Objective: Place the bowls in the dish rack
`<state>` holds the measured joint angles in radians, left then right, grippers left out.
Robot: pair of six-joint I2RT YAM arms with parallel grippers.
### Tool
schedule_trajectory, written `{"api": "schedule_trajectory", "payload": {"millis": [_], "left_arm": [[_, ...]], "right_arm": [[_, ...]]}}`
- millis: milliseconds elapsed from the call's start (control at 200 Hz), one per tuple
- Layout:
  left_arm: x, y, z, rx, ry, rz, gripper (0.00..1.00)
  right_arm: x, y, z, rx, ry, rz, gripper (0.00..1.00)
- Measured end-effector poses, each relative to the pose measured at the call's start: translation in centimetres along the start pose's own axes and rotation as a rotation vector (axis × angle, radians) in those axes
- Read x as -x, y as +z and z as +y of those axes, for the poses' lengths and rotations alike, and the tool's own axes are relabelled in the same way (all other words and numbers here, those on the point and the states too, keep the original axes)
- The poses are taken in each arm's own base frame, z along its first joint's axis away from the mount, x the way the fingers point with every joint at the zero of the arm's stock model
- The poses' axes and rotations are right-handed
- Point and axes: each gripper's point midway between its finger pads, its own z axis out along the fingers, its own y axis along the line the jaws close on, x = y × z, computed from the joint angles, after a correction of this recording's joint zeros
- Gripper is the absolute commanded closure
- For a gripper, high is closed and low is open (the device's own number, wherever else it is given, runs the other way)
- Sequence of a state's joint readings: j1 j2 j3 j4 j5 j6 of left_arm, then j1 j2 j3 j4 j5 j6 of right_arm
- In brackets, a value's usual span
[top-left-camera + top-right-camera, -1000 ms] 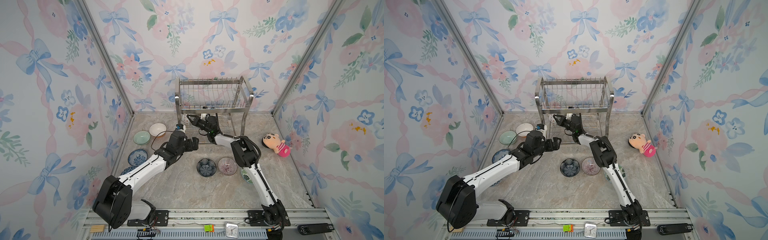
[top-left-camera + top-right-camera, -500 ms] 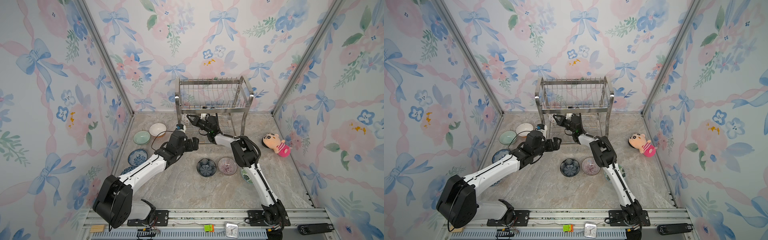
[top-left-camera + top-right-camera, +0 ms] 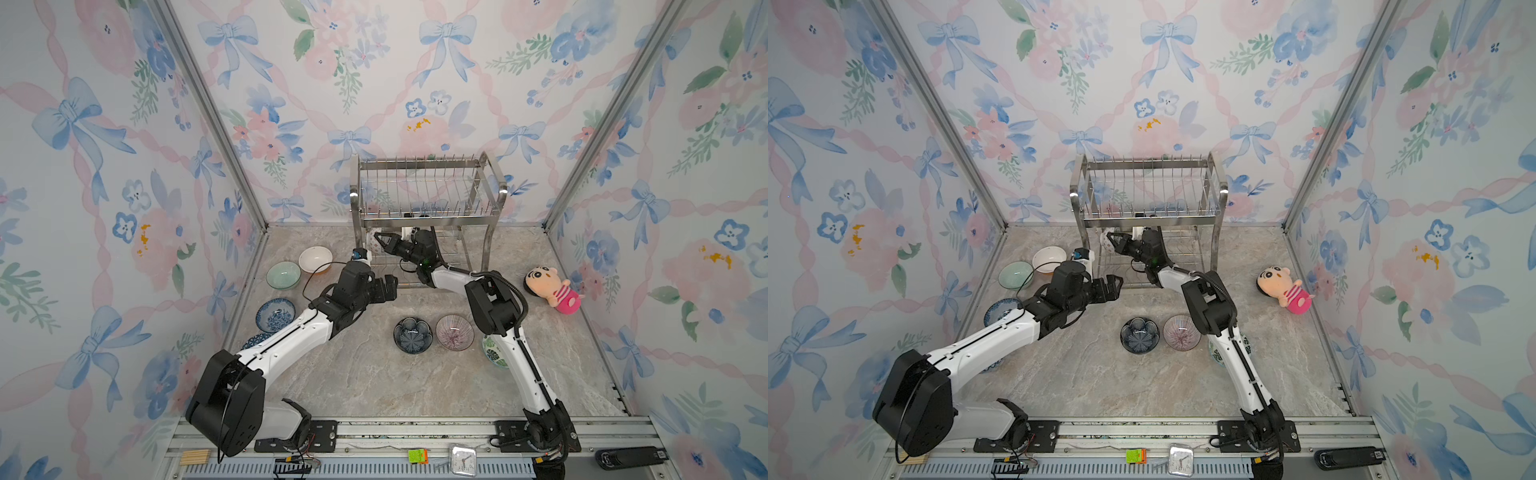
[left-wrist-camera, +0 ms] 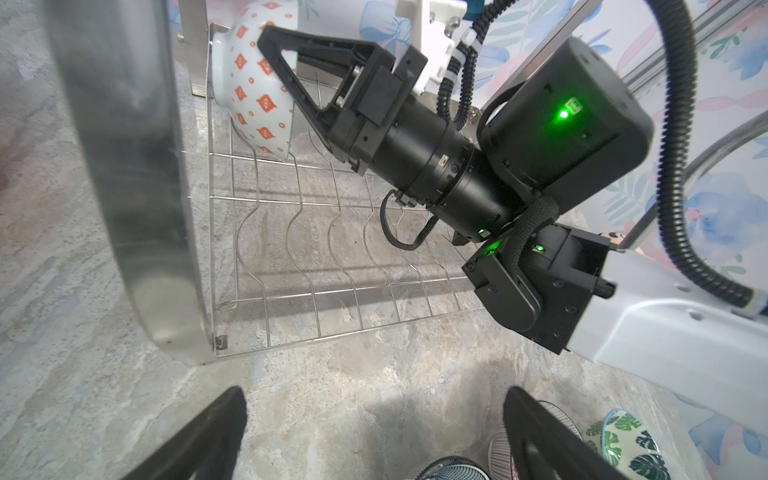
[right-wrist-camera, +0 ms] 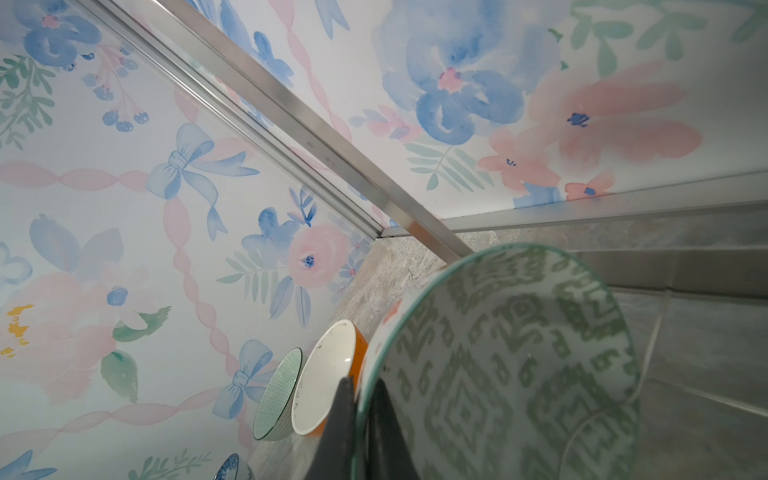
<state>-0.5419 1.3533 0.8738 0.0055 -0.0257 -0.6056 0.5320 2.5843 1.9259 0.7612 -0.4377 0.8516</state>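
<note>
The dish rack (image 3: 428,195) (image 3: 1150,195) stands at the back wall. My right gripper (image 3: 379,239) (image 3: 1111,238) (image 4: 270,39) (image 5: 361,388) reaches into its lower tier (image 4: 316,249), shut on the rim of the green geometric bowl (image 5: 519,353) (image 4: 253,91) (image 3: 374,247). That bowl is tilted on edge at the tier's left end and is white with orange diamonds outside. My left gripper (image 3: 390,286) (image 3: 1115,286) (image 4: 374,399) hovers open and empty over the table in front of the rack. Navy petal (image 3: 413,334) and pink-striped (image 3: 454,331) bowls sit mid-table.
Orange-and-white (image 3: 316,258), pale green (image 3: 283,274) and blue floral (image 3: 275,313) bowls sit by the left wall. A green leaf bowl (image 3: 494,353) lies partly behind my right arm. A pink plush doll (image 3: 550,289) lies at the right. The rack's upper tier holds nothing.
</note>
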Motion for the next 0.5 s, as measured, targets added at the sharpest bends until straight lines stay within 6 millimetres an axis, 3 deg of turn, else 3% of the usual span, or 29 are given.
{"api": "schedule_trajectory", "payload": {"millis": [500], "left_arm": [[0.05, -0.05, -0.03, -0.001, 0.003, -0.002, 0.02]], "right_arm": [[0.04, -0.06, 0.02, -0.015, -0.013, 0.010, 0.86]]}}
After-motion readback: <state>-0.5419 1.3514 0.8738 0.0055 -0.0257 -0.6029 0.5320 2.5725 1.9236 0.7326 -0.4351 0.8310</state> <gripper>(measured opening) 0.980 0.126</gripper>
